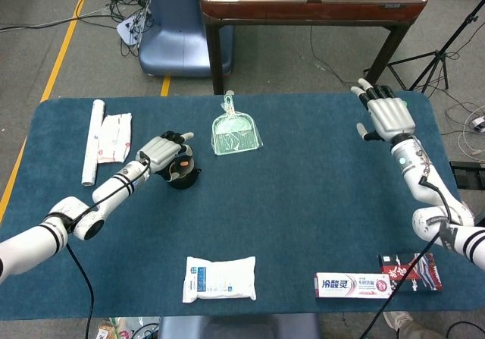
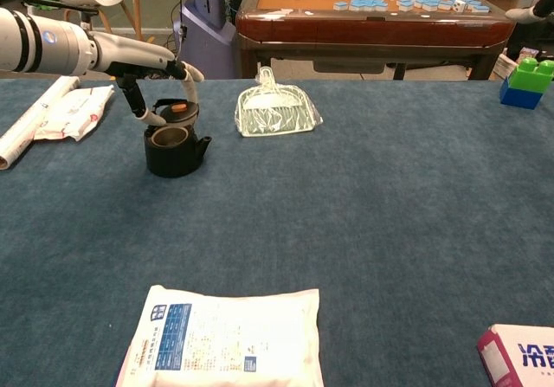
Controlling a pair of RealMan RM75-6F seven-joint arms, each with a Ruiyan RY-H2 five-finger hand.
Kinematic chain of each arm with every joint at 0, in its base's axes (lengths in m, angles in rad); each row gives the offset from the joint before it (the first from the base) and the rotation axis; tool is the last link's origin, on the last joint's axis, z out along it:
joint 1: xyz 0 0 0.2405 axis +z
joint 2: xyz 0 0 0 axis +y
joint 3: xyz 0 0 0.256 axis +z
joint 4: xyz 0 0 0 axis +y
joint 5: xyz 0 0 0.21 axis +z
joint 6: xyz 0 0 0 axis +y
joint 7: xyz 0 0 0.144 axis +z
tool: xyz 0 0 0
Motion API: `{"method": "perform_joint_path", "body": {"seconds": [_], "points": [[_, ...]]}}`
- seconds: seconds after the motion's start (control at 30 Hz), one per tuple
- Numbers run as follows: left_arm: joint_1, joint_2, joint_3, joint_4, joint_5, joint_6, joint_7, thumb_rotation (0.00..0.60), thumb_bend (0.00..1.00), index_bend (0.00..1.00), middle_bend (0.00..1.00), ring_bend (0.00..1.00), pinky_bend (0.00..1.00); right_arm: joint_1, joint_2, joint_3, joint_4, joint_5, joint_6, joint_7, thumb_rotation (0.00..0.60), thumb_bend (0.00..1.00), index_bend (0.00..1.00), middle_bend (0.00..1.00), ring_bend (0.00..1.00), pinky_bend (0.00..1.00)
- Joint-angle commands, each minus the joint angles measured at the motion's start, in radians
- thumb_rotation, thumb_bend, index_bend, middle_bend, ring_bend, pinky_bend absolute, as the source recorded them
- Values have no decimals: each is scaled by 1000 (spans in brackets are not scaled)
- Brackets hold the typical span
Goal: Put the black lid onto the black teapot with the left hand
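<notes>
**Lid held just over the teapot mouth**

Your small round black lid with an orange knob (image 2: 175, 108) sits between the fingertips of your left hand (image 2: 160, 80), hanging just above the open mouth of the squat black teapot (image 2: 176, 147) and not yet seated on it. From the chest view the lid looks slightly tilted and close over the back rim of the pot; you cannot tell whether it touches the teapot's handle. In the head view your left hand (image 1: 161, 154) covers most of the lid, with the teapot (image 1: 183, 174) showing just to its right.

Beyond the teapot and a little to its right lies a clear plastic dustpan (image 2: 273, 110), flat on the blue cloth-covered table (image 2: 372, 196). To the teapot's left lie a white packet with red print (image 2: 74, 112) and, just beside that, a rolled white sheet (image 2: 33, 120). Well in front of the teapot, near the table's front edge, lies a white wipes pack with a blue label (image 2: 227, 335). Far to the teapot's right, at the front edge, lie a toothpaste box (image 1: 352, 285) and a dark red packet (image 1: 414, 272).

Your right hand (image 1: 386, 114) is raised over the far right of the table, palm flat, fingers spread, holding nothing.
</notes>
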Motion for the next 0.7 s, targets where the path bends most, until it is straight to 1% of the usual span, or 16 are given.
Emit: {"method": "perform_joint_path", "body": {"seconds": [0.03,0.7], "points": [[1,-3,1,3,0,3,0,600,314,343,0,0,0,0,1,0,2,-2,0,2,600,447,0,0,0,0],[-2,-25,2,22,-37,-5,34,600,314,247,0,0,0,-5,0,1,12,-14,3,17,600,447,0,0,0,0]]}}
